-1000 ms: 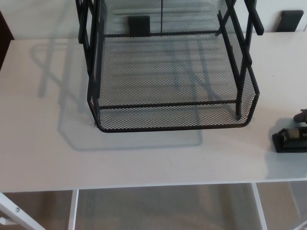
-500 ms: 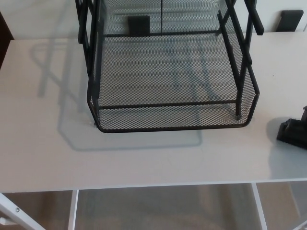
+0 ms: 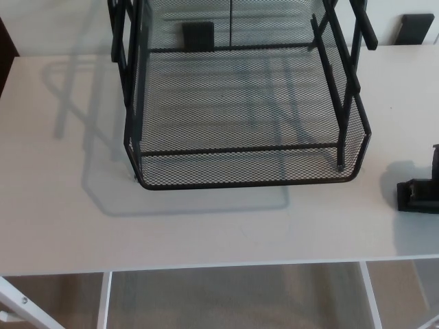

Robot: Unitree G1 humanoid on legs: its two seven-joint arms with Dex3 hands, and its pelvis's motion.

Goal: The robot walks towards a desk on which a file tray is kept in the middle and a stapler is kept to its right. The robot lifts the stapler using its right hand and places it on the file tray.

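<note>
1. Over at the right edge of the plain white desk (image 3: 62, 212), the black stapler (image 3: 417, 196) is half out of shot, well apart from the black wire-mesh file tray (image 3: 247, 184).
2. The dark sliver above it is probably my right hand (image 3: 435, 159). I can't tell if it's open or clamped.
3. Risk: with so little in view, a sloppy grab could shove the stapler off the desk.
4. No readable labels anywhere.

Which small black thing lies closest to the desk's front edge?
The stapler at the far right; the two black blocks stand far back.

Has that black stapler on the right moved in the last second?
Yes. The stapler has shifted slightly rightward, away from the file tray, which stayed put.
</note>
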